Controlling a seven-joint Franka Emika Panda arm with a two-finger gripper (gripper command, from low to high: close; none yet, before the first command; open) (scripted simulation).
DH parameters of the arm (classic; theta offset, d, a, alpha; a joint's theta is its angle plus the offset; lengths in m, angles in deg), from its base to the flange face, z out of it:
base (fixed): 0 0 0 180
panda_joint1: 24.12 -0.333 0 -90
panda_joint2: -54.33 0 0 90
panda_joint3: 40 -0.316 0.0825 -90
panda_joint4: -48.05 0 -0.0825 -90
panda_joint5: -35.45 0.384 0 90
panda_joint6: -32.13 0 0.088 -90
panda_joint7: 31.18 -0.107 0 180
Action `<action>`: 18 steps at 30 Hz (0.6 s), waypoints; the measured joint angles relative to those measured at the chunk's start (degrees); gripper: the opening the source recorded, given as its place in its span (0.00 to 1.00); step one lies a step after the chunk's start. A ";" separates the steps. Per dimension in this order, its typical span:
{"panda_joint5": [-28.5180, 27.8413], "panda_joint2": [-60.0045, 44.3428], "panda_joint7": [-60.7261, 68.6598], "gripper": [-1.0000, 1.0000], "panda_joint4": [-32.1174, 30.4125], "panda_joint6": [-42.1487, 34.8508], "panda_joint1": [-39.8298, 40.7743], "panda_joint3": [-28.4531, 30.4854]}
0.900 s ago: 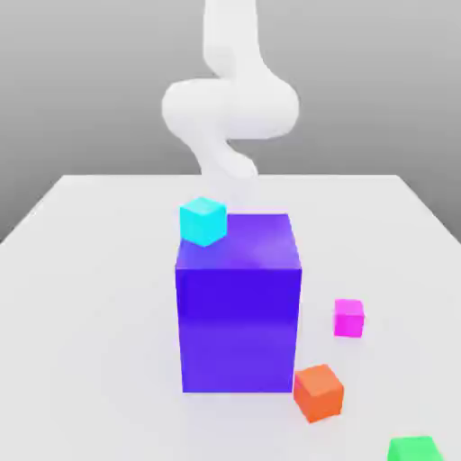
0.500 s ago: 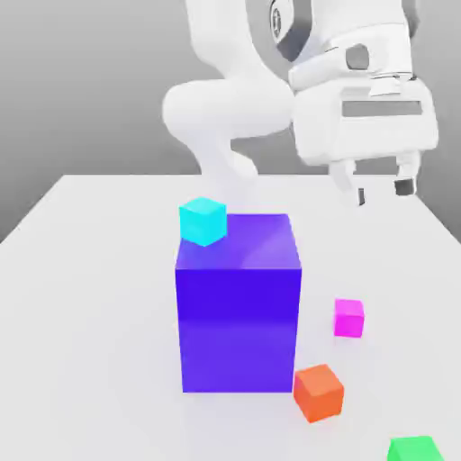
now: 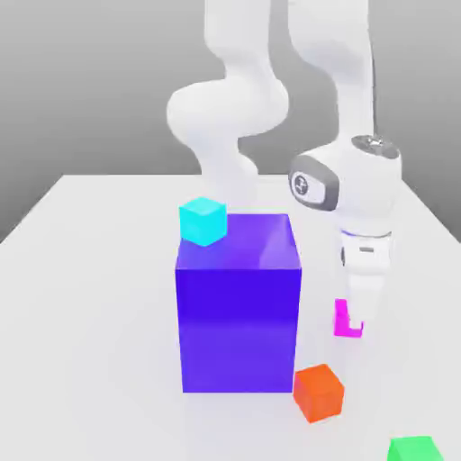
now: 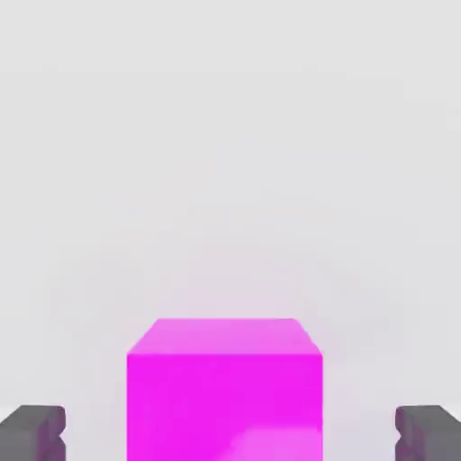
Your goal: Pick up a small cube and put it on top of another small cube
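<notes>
The fingers (image 4: 36,432) are spread wide, one on each side of the small cube (image 4: 225,396), not touching it. That pink cube sits on the bench (image 3: 90,297), at the exterior view's right of the big blue-purple block (image 3: 239,311), with the orange cube (image 3: 318,393) nearby.

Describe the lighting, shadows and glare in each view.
Exterior view: soft even light, faint shadows on the table; a pale sheen on top of the blue-purple block. Hand view: flat and bright, the table almost washed out; a pale glossy patch low on the magenta cube between the open gripper fingertips.
</notes>
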 joint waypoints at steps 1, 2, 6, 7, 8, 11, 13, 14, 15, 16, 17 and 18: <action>0.12 -1.10 0.05 0.00 0.19 0.90 -0.57 0.51; 0.12 -1.10 0.05 0.00 0.19 0.90 -0.57 0.51; -0.01 -1.09 -0.08 0.00 0.19 0.80 -0.55 0.50; -0.03 -1.64 -0.11 0.00 0.29 1.26 -0.84 0.78; -0.10 -0.89 -0.12 0.00 0.16 0.66 -0.52 0.50; 0.66 4.14 0.56 0.00 -0.73 -3.47 1.64 -1.79; 2.18 8.16 1.63 0.00 -1.46 -6.77 2.04 -2.63; 2.55 10.21 1.86 0.00 -1.83 -8.45 1.96 -2.73; 2.64 12.28 1.88 0.00 -2.21 -10.14 2.12 -2.90; 2.55 14.35 1.77 0.00 -2.60 -11.83 2.10 -2.90; 2.23 15.88 1.38 0.00 -2.57 -13.40 2.34 -2.87; 1.64 15.97 0.55 0.00 -1.38 -14.68 2.92 -2.66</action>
